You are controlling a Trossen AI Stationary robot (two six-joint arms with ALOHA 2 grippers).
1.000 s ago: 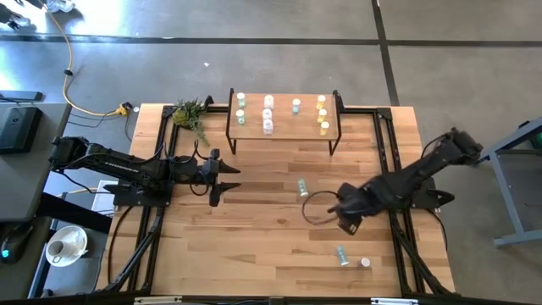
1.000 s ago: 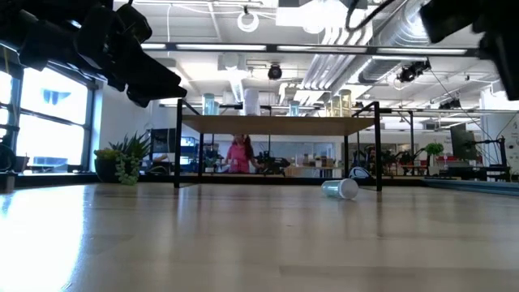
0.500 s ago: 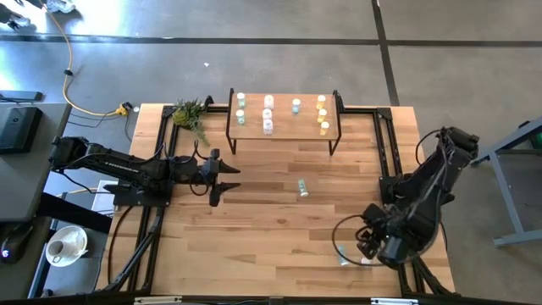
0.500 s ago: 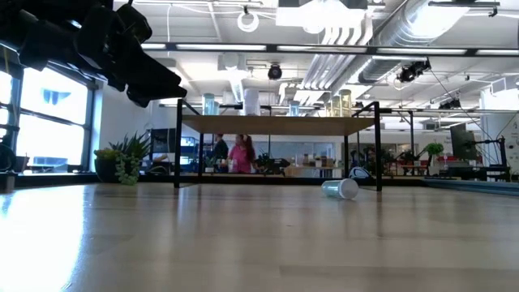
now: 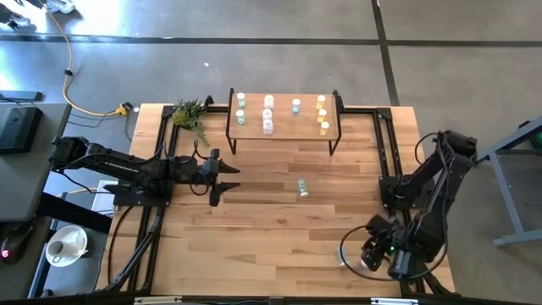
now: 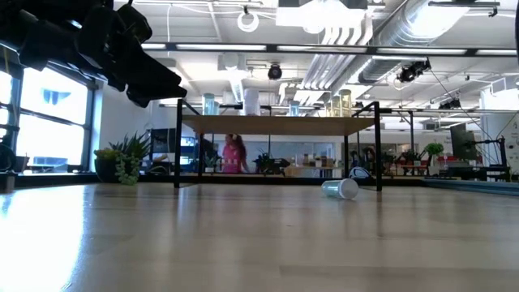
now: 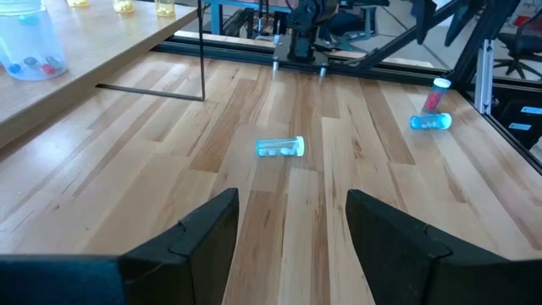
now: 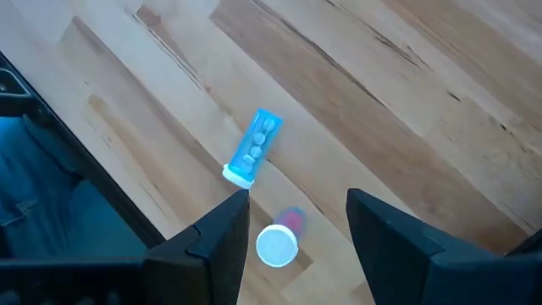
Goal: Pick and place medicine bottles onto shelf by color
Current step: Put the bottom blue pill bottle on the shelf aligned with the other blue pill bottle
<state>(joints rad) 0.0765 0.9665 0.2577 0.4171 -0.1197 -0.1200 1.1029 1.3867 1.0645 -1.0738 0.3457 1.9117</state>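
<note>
High view: you had the right claw (image 5: 370, 257) at the lower right of the frame, above the near right corner of the tabletop (image 5: 254, 220). Its fingers stood apart and held nothing. In the right wrist view, two medicine bottles sat just ahead of those fingers: a light blue bottle (image 8: 252, 147) lying on its side, and a pinkish bottle (image 8: 280, 241) standing upright with its white cap up. The two were near each other but not touching.

You had the left claw (image 5: 227, 179) at the left of centre, hovering over the tabletop with its fingers spread and empty. In the left wrist view, a teal bottle (image 7: 280, 147) lay on its side ahead of it, well apart from the fingers. In the high view this bottle (image 5: 302, 187) lay just right of centre, below the shelf (image 5: 284, 129).

The shelf stood at the upper centre of the frame, against the far edge of the tabletop. Nine bottles stood on it in four columns: two greenish at its left end, three whitish next, one light blue, and three yellow at its right end. A small plant (image 5: 191, 113) sat just left of the shelf.

In the low view, the shelf showed mid-frame with the lying teal bottle in front of its right half.
</note>
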